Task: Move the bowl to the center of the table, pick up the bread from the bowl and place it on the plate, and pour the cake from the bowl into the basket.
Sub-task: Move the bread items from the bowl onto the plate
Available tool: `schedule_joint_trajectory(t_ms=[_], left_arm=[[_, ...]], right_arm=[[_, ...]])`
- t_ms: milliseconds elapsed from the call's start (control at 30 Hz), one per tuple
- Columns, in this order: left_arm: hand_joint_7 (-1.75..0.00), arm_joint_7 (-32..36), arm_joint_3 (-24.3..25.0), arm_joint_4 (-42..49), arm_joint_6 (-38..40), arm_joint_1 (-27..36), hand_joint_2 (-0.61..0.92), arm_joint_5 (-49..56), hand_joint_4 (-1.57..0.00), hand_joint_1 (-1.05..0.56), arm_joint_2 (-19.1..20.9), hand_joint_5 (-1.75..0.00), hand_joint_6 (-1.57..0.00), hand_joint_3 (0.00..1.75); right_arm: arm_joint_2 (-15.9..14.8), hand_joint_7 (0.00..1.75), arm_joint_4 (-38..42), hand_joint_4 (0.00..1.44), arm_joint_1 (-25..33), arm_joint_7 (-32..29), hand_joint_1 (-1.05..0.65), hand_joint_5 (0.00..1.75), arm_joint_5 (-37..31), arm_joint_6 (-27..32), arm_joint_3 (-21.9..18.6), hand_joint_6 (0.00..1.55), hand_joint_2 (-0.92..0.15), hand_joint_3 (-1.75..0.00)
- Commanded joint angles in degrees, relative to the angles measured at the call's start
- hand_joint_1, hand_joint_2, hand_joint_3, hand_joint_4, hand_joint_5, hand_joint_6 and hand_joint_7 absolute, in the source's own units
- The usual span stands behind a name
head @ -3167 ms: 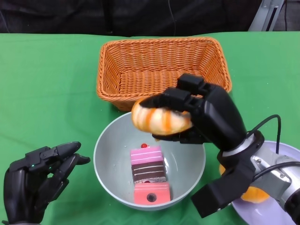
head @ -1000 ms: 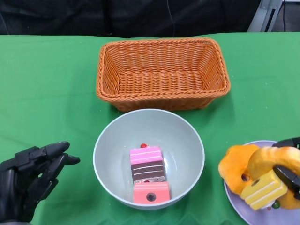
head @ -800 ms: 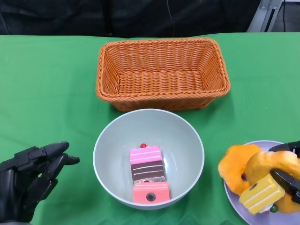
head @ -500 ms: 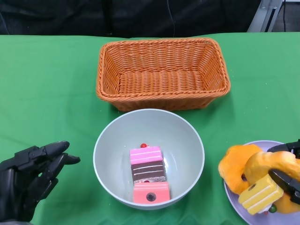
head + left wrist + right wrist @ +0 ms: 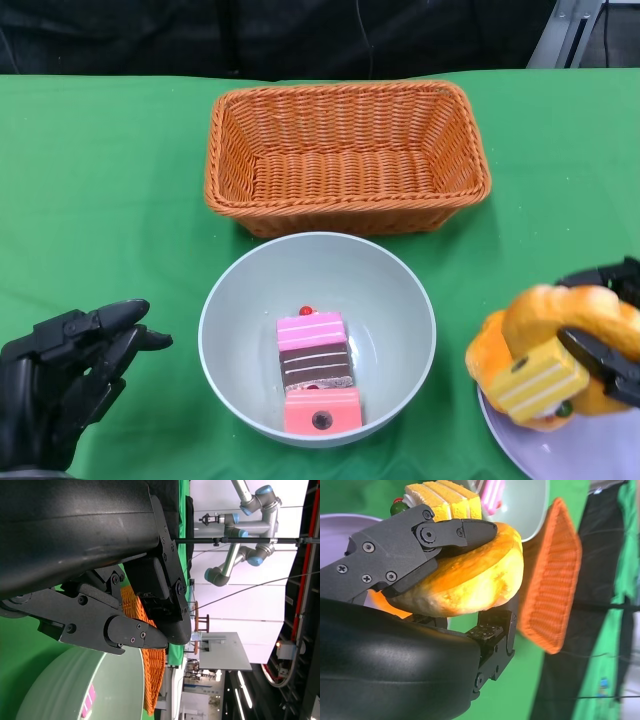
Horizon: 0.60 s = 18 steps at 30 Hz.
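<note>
The grey bowl (image 5: 230, 290) stands mid-table with a layered pink, brown and pink cake (image 5: 315, 365) lying in it. My right hand (image 5: 608, 362) grips an orange-yellow bread (image 5: 565, 312) over the lilac plate (image 5: 560, 455) at the lower right. In the right wrist view its fingers (image 5: 395, 555) wrap the bread (image 5: 470, 580). A yellow cake slice (image 5: 540, 380) leans against the held bread, beside a second orange bread (image 5: 485, 360). My left hand (image 5: 60, 375) hovers at the lower left, fingers apart and holding nothing. The wicker basket (image 5: 345, 150) sits behind the bowl.
Green cloth covers the table, with bare cloth on both sides of the basket. The left wrist view shows my left hand (image 5: 100, 605), the bowl's rim (image 5: 65, 690) and the basket (image 5: 150, 675). Other robot arms stand in the background there.
My right hand carried the bread from above the bowl to the plate. In the last half second it rose slightly with the bread, and the yellow slice shifted up too. Left hand barely moved.
</note>
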Motion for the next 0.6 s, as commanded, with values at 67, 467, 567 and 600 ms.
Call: schedule_joint_trajectory(t_ms=[67,467,567,600], left_arm=[[-0.01,0.1,0.3,0.7,-1.2,-0.3,0.92,0.4,-0.89,-0.29,0.9,-0.92,-1.28,0.17],[-0.01,0.6,0.4,1.9,-2.1,-0.9,0.92,1.0,-0.89,-0.31,1.0,-0.92,-1.28,0.16],[-0.01,1.0,0.3,1.6,-1.9,-0.7,0.92,1.3,-0.89,-0.31,0.8,-0.93,-1.29,0.16],[-0.01,1.0,0.3,1.5,-1.8,-0.6,0.92,1.3,-0.89,-0.31,0.8,-0.93,-1.29,0.16]], right_arm=[[0.1,1.44,-2.7,0.62,-2.4,-0.4,-0.15,1.75,0.4,-0.1,0.0,0.53,-0.92,-0.46],[1.2,1.48,-4.9,0.67,-6.9,-2.1,-0.17,1.73,-5.9,-2.3,5.9,0.57,-0.90,-0.46],[2.2,1.48,-5.4,0.67,-8.0,-2.3,-0.17,1.71,-6.6,-1.9,7.8,0.56,-0.91,-0.45],[2.5,1.47,-5.6,0.67,-8.3,-2.2,-0.17,1.71,-6.5,-1.7,8.2,0.56,-0.91,-0.44]])
